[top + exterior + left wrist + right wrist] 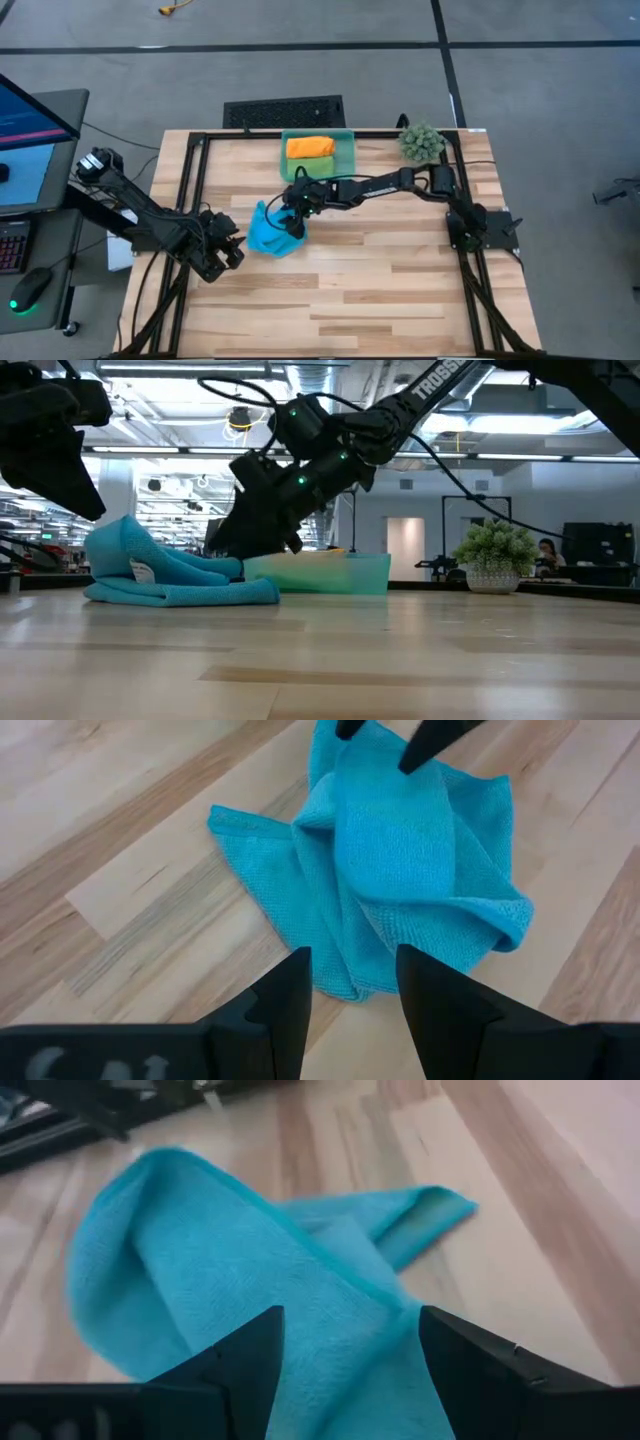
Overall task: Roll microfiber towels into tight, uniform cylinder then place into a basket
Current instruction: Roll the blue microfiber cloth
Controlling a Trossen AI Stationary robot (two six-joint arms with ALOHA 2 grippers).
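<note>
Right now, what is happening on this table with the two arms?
Both arms are working on a sky blue towel, which lies crumpled, not rolled, on the wooden table. The right gripper is open right over it, and the left gripper is open beside it. An orange towel and a green one already sit in the teal basket behind.
</note>
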